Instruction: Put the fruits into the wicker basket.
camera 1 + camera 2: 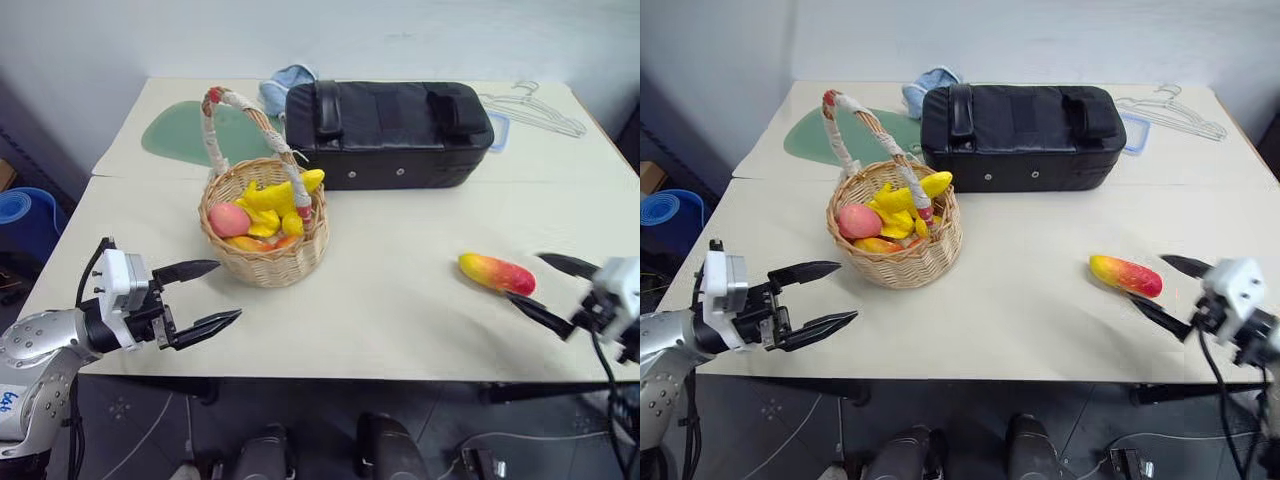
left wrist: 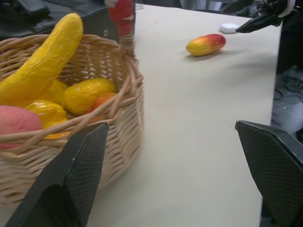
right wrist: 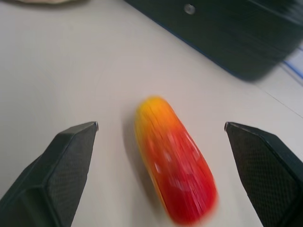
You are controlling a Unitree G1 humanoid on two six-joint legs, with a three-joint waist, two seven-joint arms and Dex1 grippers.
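Note:
The wicker basket (image 1: 270, 265) stands left of centre on the table, its arched handle (image 1: 235, 110) upright. A yellow banana (image 1: 285, 190) lies in it on top of a pink fruit (image 1: 229, 218) and several yellow and orange ones. A red-to-yellow mango-like fruit (image 1: 490, 271) lies on the table at the right. My right gripper (image 1: 525, 278) is open just right of it, and the fruit (image 3: 175, 170) lies on the table ahead of its spread fingers. My left gripper (image 1: 228, 290) is open in front of the basket (image 2: 71, 156), apart from it and holding nothing.
A long black bag (image 1: 390, 130) lies behind the basket. A green mat (image 1: 180, 130), a blue cloth (image 1: 285, 85) and wire hangers (image 1: 535, 110) lie along the back. A small white case (image 2: 228, 27) sits beyond the mango-like fruit. The table's front edge runs just below both grippers.

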